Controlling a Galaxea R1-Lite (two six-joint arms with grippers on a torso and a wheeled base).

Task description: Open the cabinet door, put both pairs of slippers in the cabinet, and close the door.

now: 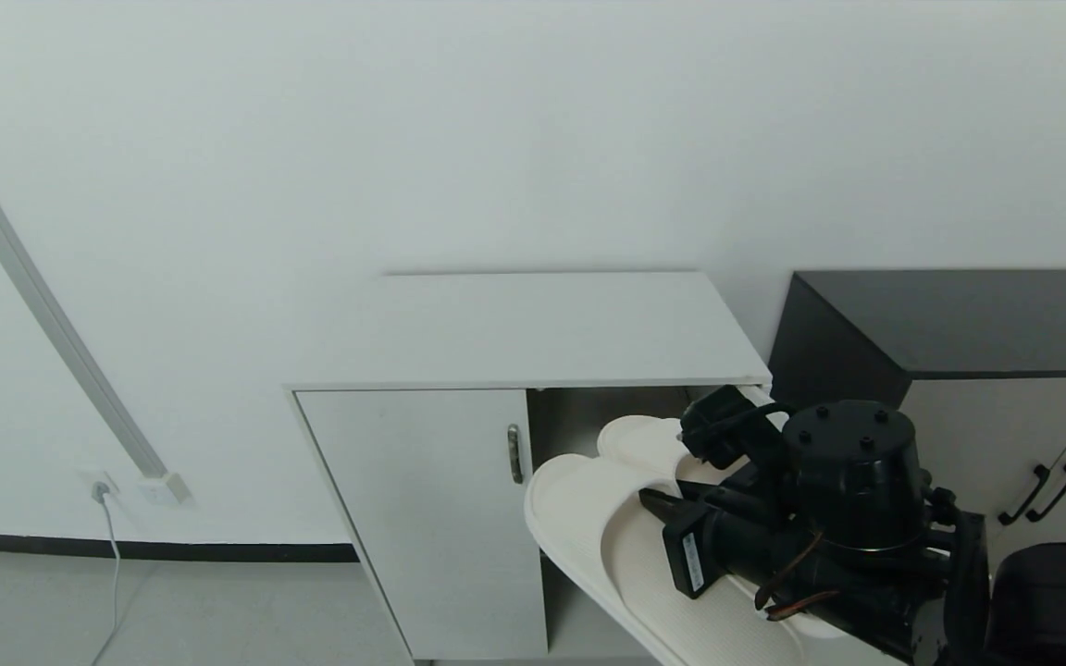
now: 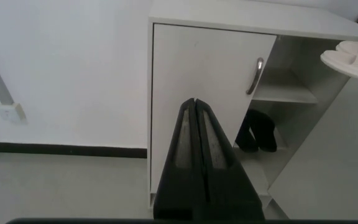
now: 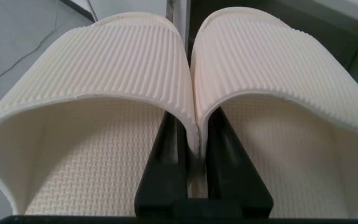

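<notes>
1. right gripper (image 3: 190,163) is clamped on a pair of cream slippers (image 1: 579,518). its two black fingers (image 3: 164,174) pinch the slippers' touching inner edges, one finger inside each slipper.
2. the slippers lie side by side, soles down and toes pointing away from the wrist. one ribbed strap (image 3: 104,74) arches on either side of the fingers, the other strap (image 3: 272,68) just beside it.
3. the slipper toes stick out past the right gripper's fingertips, up in the air at the mouth of the white cabinet (image 1: 533,324). i cannot tell if they are past its front edge.
4. the open compartment (image 1: 579,407) lies straight ahead of the right gripper. the closed door (image 1: 422,509) with its metal handle (image 1: 514,453) is just beside the slipper toes, on the gripper's left.
5. left gripper (image 2: 195,111) is clenched with nothing in it, fingers pressed flat together. it hangs in front of the closed door, apart from it.
6. ahead of the left gripper and to its right, inside the open half, are a shelf (image 2: 284,93) and, under it, a dark pair (image 2: 258,132) of footwear on the lower level. i cannot tell if they are slippers.
7. a black cabinet (image 1: 959,314) with dark handles (image 1: 1047,490) stands on the right gripper's right, just beside the white one.
8. a wall socket (image 1: 100,486) with a cable (image 1: 115,564) and a grey conduit (image 1: 33,287) are close together, on the left gripper's left.
</notes>
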